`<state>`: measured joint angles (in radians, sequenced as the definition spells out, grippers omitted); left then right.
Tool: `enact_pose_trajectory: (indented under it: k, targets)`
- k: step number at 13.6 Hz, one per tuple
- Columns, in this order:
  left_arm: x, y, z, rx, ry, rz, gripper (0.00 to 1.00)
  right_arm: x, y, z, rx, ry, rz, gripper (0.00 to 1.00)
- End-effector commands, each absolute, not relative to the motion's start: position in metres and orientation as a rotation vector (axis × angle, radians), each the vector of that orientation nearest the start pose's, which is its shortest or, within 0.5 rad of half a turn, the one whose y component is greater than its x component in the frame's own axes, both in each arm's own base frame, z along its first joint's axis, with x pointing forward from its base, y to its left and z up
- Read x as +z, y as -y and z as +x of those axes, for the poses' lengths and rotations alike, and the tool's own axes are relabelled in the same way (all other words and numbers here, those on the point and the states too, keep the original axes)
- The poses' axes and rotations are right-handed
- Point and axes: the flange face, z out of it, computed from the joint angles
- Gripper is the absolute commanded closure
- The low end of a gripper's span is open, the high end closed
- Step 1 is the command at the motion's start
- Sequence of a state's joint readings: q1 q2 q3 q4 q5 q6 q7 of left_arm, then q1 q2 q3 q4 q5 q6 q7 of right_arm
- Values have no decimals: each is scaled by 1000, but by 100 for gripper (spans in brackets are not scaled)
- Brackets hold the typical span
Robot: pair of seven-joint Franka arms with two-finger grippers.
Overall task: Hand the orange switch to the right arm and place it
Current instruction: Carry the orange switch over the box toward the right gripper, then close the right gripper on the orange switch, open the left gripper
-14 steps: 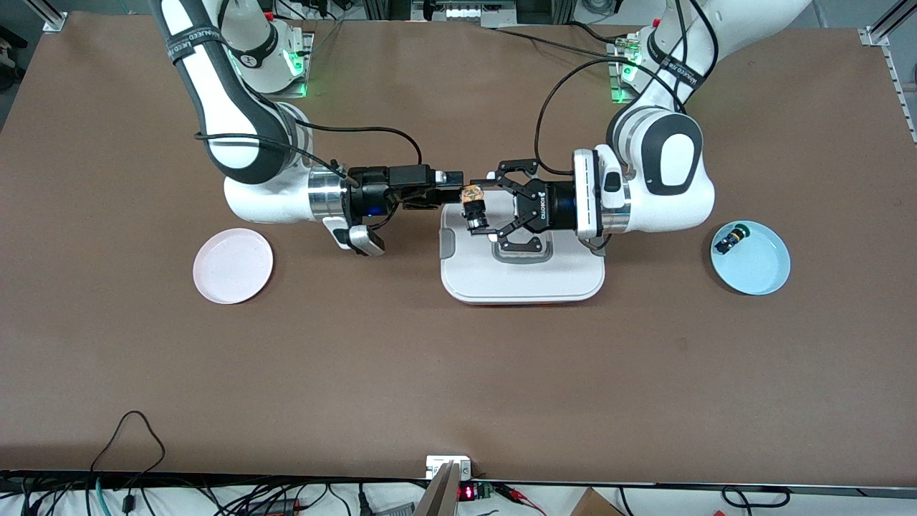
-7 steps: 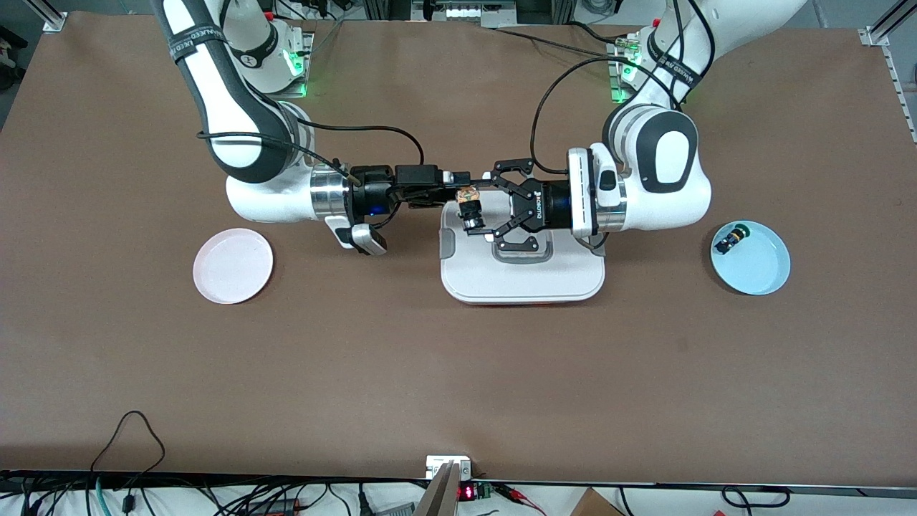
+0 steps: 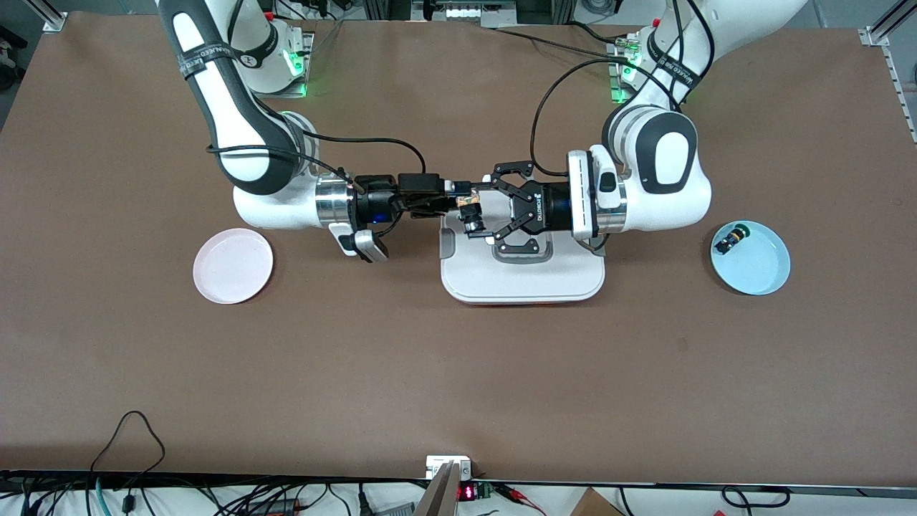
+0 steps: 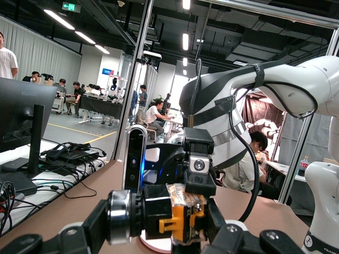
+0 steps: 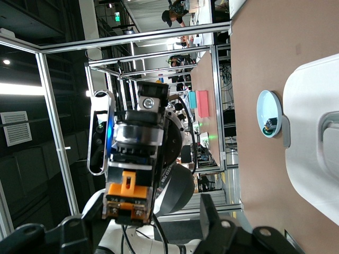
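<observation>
Over the white tray (image 3: 523, 276) at the middle of the counter (image 3: 458, 373), both grippers meet nose to nose in the air. The left gripper (image 3: 481, 208) has its jaws closed on the two ends of the orange switch (image 3: 471, 213), holding it clear of the tray. The right gripper (image 3: 458, 198) has reached the switch; its jaws stand on either side of the cap end, but they have not yet closed on it. The left wrist view shows the switch (image 4: 177, 217) directly in front of the right gripper's head.

Judgement: the pickup is done and the handover is under way but not confirmed. Left to do: a firm grip by the right arm, release by the left, then placement, probably on the pink plate (image 3: 233, 266) toward the right arm's end. A green-capped switch (image 3: 732, 237) lies in the blue plate (image 3: 759, 276) toward the left arm's end.
</observation>
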<state>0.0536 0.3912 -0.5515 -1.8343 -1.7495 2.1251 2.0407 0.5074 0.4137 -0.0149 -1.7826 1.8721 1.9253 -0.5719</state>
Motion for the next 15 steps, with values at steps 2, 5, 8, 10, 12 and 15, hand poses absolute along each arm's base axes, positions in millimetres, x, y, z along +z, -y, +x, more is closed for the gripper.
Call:
enact_pose_trajectory:
  k: [2,5,8,10,12,15]
  targets:
    - [408,328,580,1098,944,1355,100,385,-378,570,87,-78,-1513,17]
    - [408,329,579,1098,942,1354,100,389,-380,571,78,-114,-1471,1]
    - [408,329,579,1095,942,1355,100,392,-379,574,65,-101,-1467,17]
    - [408,329,579,1086,932,1359,100,393,-385,570,65,-85,-1467,52]
    - [408,329,579,1086,932,1359,100,404,-386,574,44,-64,-1457,73]
    - [408,329,579,1086,932,1359,100,404,-381,577,33,-65,-1460,85]
